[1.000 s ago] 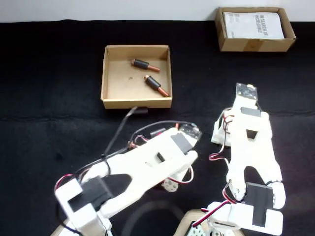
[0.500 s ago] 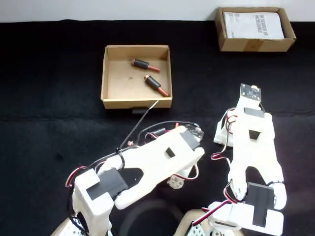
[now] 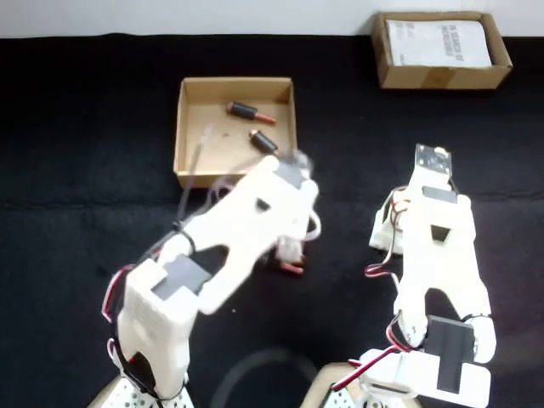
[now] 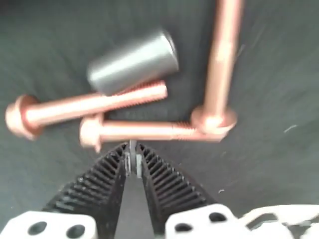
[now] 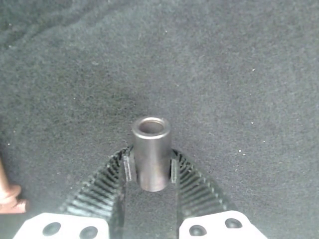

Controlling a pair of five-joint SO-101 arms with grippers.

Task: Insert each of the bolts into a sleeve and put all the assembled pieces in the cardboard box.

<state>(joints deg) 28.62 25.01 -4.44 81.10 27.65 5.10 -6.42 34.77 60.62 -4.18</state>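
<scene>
Three copper bolts (image 4: 124, 132) and a grey sleeve (image 4: 133, 62) lie loose on the black mat, close together. My left gripper (image 4: 132, 149) hangs just short of the nearest bolt, shut with nothing between its fingers. In the high view one bolt (image 3: 291, 267) peeks out from under the left arm (image 3: 238, 229). My right gripper (image 5: 151, 164) is shut on another grey sleeve (image 5: 151, 149), held upright just above the mat. The open cardboard box (image 3: 191, 93) holds two assembled pieces (image 3: 251, 111) (image 3: 263, 140).
A second cardboard box (image 3: 425, 78) with a printed sheet stands at the far right corner. The right arm (image 3: 438, 246) stands to the right of the left one. A bolt (image 5: 7, 191) lies at the edge of the right wrist view.
My left arm has swung away from the table's front, towards the cardboard box, and bolts now show beneath it. The right arm has barely moved.
</scene>
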